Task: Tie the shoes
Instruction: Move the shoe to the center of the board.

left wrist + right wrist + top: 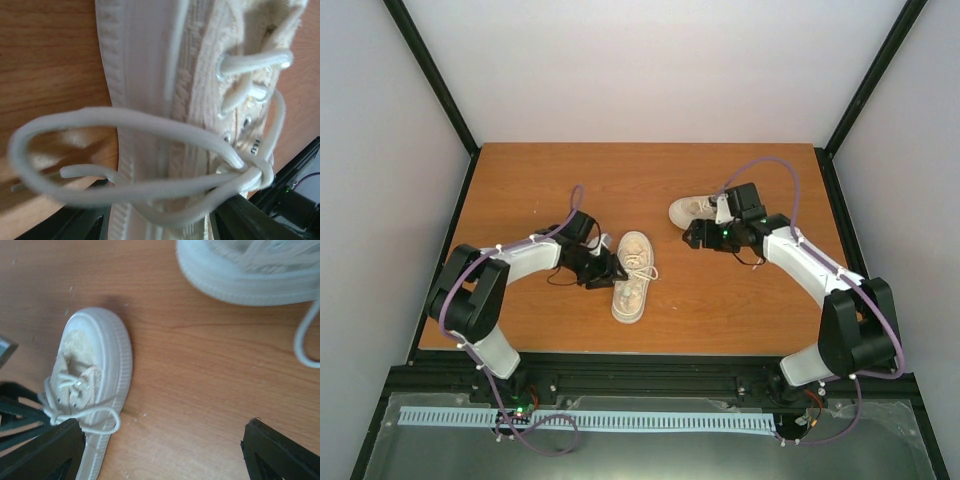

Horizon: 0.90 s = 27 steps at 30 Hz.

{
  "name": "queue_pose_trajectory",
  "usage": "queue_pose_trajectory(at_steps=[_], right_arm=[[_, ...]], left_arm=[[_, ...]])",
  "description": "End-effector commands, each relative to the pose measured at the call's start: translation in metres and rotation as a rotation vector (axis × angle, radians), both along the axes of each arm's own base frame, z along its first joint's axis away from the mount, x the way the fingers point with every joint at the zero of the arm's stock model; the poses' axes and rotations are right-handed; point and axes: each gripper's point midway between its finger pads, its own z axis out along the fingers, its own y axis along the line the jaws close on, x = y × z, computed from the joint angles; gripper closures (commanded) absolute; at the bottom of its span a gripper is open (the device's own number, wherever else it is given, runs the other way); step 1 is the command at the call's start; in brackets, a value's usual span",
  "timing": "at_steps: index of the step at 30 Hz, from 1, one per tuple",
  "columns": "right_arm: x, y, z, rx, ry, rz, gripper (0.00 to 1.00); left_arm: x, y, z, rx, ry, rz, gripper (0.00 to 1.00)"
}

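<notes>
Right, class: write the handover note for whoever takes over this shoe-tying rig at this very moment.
Left gripper: open, beside the middle shoe, near its bow.
Right gripper: open, empty, next to the far shoe.
Done: middle shoe appears tied in a bow.
Left: far shoe; one lace trails loose, its knot is not visible, so check and tie it.

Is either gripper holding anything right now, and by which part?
Right gripper: open, nothing held. Left gripper: jaws apart, lace loops of the shoe lying between them, not visibly pinched.
</notes>
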Motion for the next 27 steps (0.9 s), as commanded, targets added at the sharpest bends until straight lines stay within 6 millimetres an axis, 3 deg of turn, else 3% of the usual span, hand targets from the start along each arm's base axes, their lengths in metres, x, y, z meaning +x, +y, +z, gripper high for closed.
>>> queue_pose_trajectory(at_steps=[1,4,7,11,15,19,25,26,27], right_arm=[[0.028,-0.032,0.02,-0.062,-0.06,-0.13,0.13],[0.048,-0.057,0.025,-0.124,-0.064,-0.212,0.13],[0.074,-0.095,0.026,-0.161,-0.041,-0.322,0.13],[0.103,-0.14,0.014,-0.186,0.011,-0.452,0.14],[0.125,-0.168,-0.001,-0.196,0.058,-0.523,0.16],[0.143,-0.177,-0.014,-0.201,0.088,-0.54,0.19],[0.159,-0.17,-0.037,-0.172,0.127,-0.511,0.26],[0.16,-0.17,-0.042,-0.169,0.14,-0.51,0.28],[0.16,-0.169,-0.048,-0.166,0.152,-0.507,0.29]], left_arm=[[0.008,-0.012,-0.006,-0.045,-0.008,0.001,0.53],[0.017,-0.004,-0.008,0.02,-0.037,0.029,0.82],[0.034,0.006,0.004,0.052,-0.1,0.061,0.99],[0.064,0.031,0.022,0.072,-0.152,0.149,0.99],[0.097,0.06,0.043,0.103,-0.215,0.186,0.99],[0.125,0.082,0.043,0.092,-0.197,0.195,0.99],[0.155,0.099,0.035,0.111,-0.215,0.163,0.99],[0.157,0.1,0.035,0.115,-0.217,0.158,0.96],[0.159,0.101,0.036,0.123,-0.219,0.155,0.82]])
